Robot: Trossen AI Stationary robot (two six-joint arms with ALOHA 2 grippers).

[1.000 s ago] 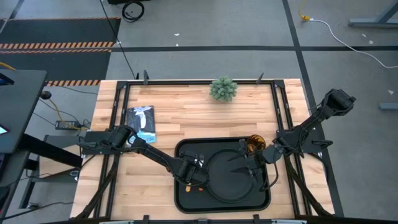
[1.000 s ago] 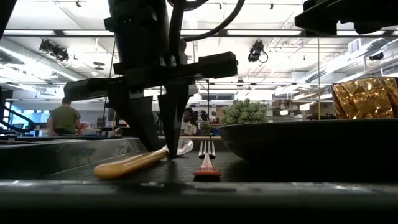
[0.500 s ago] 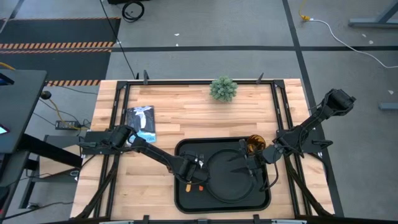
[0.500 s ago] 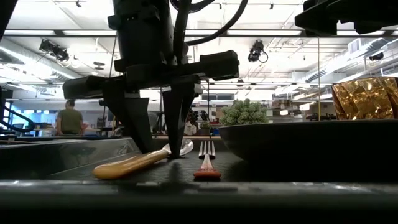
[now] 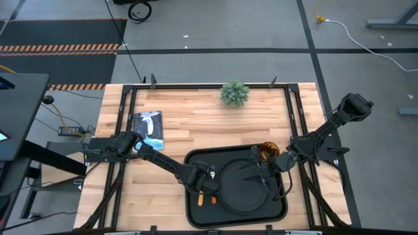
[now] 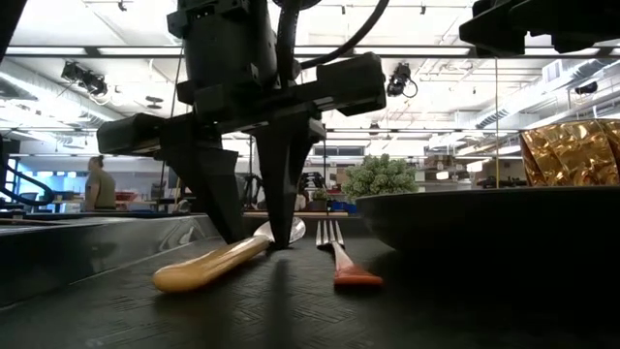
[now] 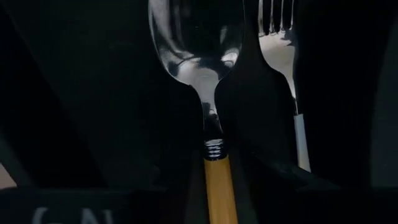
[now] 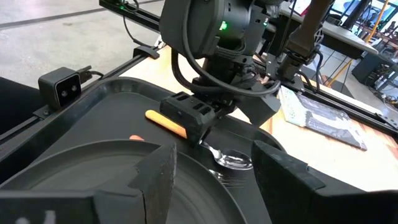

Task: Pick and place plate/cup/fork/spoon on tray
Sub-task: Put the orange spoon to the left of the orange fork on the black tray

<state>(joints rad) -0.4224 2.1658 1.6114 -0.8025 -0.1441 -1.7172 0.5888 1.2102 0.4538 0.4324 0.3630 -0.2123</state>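
Observation:
The black tray (image 5: 193,212) holds the round black plate (image 5: 241,189), the amber cup (image 5: 268,152) at its far right corner, the orange-handled spoon (image 6: 208,268) and the fork (image 6: 334,247). Spoon and fork lie flat side by side on the tray floor, left of the plate. My left gripper (image 6: 257,242) is open and points down, one finger on each side of the spoon's neck (image 7: 211,121). My right gripper (image 8: 217,180) is open and empty above the plate's right part, near the cup. My left gripper comes from above, its fingertips (image 6: 233,238) down at the tray floor on either side of the spoon's neck (image 6: 263,239). The spoon lies flat on the tray. Whether a finger touches the spoon, I cannot tell.
A small green plant (image 5: 234,93) stands at the table's far edge. A blue-and-white packet (image 5: 149,128) lies on the table's left part. Bare wood shows between the plant and the tray. People show in the room behind in the low view.
My left gripper has moved a little toward the table's near edge. The tray has slid the same way and slightly right, carrying plate, cup, spoon and fork; its near rim no longer shows in the low view. My right gripper has kept still.

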